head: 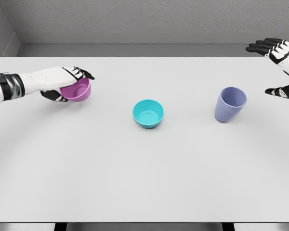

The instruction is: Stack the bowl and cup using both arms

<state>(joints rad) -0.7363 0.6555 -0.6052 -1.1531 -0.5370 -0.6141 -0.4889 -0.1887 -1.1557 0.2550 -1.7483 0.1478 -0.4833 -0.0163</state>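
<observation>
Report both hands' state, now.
Left hand: shut on the purple bowl.
Right hand: open, holding nothing, beside the blue cup.

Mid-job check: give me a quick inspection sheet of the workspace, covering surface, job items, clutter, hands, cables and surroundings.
Surface: white table, flat, no spills or marks seen.
Job's things: purple bowl at the left, tilted and held; teal bowl upright near the middle, standing alone; blue cup upright at the right, standing alone. Nothing stacked yet.
Clutter: nothing seen.
Hands: left hand grasps the purple bowl; right hand open, fingers spread, right of the cup and apart from it.
Cables: nothing seen.
Surroundings: grey walls behind and to the left of the table.
</observation>
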